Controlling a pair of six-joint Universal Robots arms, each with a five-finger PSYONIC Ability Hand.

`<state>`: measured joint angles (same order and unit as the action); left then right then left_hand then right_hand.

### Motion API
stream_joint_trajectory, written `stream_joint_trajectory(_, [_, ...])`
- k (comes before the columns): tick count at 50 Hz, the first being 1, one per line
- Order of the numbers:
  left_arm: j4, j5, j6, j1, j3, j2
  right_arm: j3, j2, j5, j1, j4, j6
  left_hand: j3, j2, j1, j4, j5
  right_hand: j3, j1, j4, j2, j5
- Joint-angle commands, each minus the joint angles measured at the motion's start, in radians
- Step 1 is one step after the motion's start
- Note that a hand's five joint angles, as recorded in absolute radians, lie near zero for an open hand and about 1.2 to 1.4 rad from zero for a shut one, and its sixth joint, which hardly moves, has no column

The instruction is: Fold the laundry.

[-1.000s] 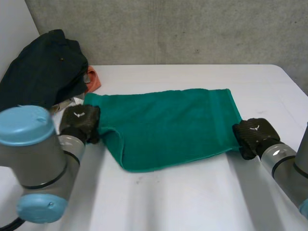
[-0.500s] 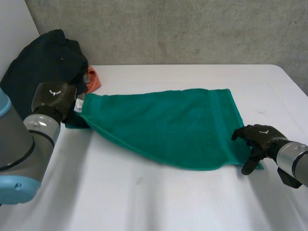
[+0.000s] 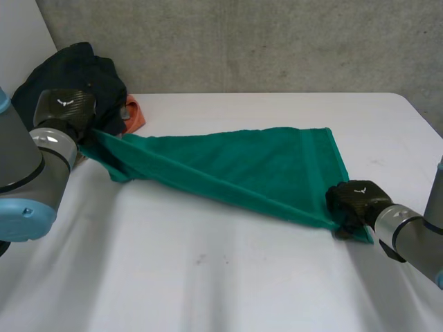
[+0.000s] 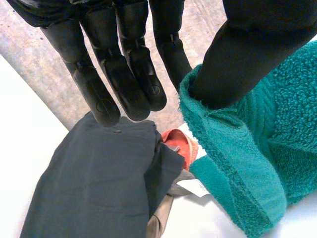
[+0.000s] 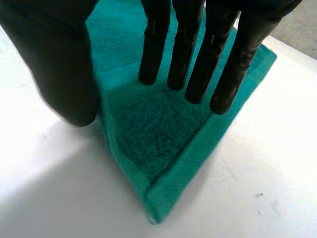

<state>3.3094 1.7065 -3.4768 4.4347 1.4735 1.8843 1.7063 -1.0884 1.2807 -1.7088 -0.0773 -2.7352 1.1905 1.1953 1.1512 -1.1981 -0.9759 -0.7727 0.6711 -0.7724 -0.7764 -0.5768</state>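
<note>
We judge it early: towel (image 3: 235, 173) stretched across bench (image 3: 228, 277), folding unfinished. Left robot hand (image 3: 66, 111) pinches its lifted corner; right robot hand (image 3: 354, 200) presses the other end's corner, fingers (image 5: 183, 49) straight. Dark clothes (image 3: 62, 86) wait.

Corner of towel (image 4: 277, 124), perhaps behind left hand (image 4: 257, 44)

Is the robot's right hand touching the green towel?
Touching. The right wrist view shows the right hand with straight fingertips pressed onto the green towel near its corner, with no gap.
</note>
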Motion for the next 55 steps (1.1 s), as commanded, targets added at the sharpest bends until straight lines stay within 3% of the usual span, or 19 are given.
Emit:
stream_joint_trajectory(1, [-0.013, 0.001, -0.001, 0.008, 0.001, -0.001, -0.022, 0.002, 0.025, 0.009, -0.025, -0.006, 0.206, 0.201, 0.245, -0.198, -0.246, -0.624, 0.725, -0.624, -0.620, -0.645])
stream_joint_trajectory(9, [-0.138, -0.011, -0.001, 0.009, 0.066, -0.036, -0.019, -0.082, 0.025, 0.012, 0.016, 0.055, 0.206, 0.201, 0.245, -0.198, -0.246, -0.624, 0.725, -0.624, -0.620, -0.645])
stream_joint_trajectory(14, [-0.231, -0.059, -0.018, 0.015, 0.168, -0.154, -0.017, -0.247, 0.022, 0.124, 0.233, 0.334, 0.206, 0.201, 0.245, -0.198, -0.246, -0.624, 0.725, -0.624, -0.620, -0.645])
stream_joint_trajectory(18, [-0.356, -0.139, -0.111, 0.025, 0.263, -0.264, -0.033, -0.382, 0.037, 0.178, 0.458, 0.585, 0.206, 0.201, 0.245, -0.198, -0.246, -0.624, 0.725, -0.624, -0.620, -0.645])
stream_joint_trajectory(22, [-0.490, -0.214, -0.301, 0.054, 0.384, -0.378, -0.042, -0.465, 0.029, 0.207, 0.620, 0.748, 0.206, 0.201, 0.245, -0.198, -0.246, -0.624, 0.725, -0.624, -0.620, -0.645])
stream_joint_trajectory(27, [-0.424, -0.232, -0.387, 0.052, 0.436, -0.380, -0.020, -0.470, 0.016, 0.219, 0.645, 0.755, 0.206, 0.201, 0.245, -0.198, -0.246, -0.624, 0.725, -0.624, -0.620, -0.645])
stream_joint_trajectory(35, [-0.166, -0.212, -0.406, 0.028, 0.325, -0.116, -0.126, -0.176, 0.057, 0.199, 0.528, 0.738, 0.206, 0.201, 0.245, -0.198, -0.246, -0.624, 0.725, -0.624, -0.620, -0.645])
stream_joint_trajectory(39, [-0.090, -0.171, -0.406, -0.029, 0.148, 0.016, -0.322, -0.079, 0.109, 0.111, 0.473, 0.614, 0.206, 0.201, 0.245, -0.198, -0.246, -0.624, 0.725, -0.624, -0.620, -0.645])
stream_joint_trajectory(43, [0.011, -0.087, -0.407, -0.064, -0.178, 0.154, -0.547, -0.016, 0.156, 0.043, 0.382, 0.519, 0.206, 0.201, 0.245, -0.198, -0.246, -0.624, 0.725, -0.624, -0.620, -0.645])
stream_joint_trajectory(46, [0.062, -0.071, -0.407, -0.066, -0.332, 0.193, -0.710, -0.011, 0.181, 0.022, 0.242, 0.444, 0.206, 0.201, 0.245, -0.198, -0.246, -0.624, 0.725, -0.624, -0.620, -0.645])
stream_joint_trajectory(48, [0.177, -0.065, -0.400, -0.066, -0.523, 0.211, -0.798, -0.022, 0.196, 0.017, 0.091, 0.364, 0.206, 0.201, 0.245, -0.198, -0.246, -0.624, 0.725, -0.624, -0.620, -0.645])
stream_joint_trajectory(52, [0.313, -0.065, -0.393, -0.067, -0.630, 0.202, -0.821, -0.085, 0.246, 0.020, -0.177, 0.256, 0.206, 0.201, 0.245, -0.198, -0.246, -0.624, 0.725, -0.624, -0.620, -0.645])
stream_joint_trajectory(55, [0.360, -0.062, -0.386, -0.066, -0.653, 0.193, -0.806, -0.122, 0.261, 0.015, -0.286, 0.244, 0.206, 0.201, 0.245, -0.198, -0.246, -0.624, 0.725, -0.624, -0.620, -0.645])
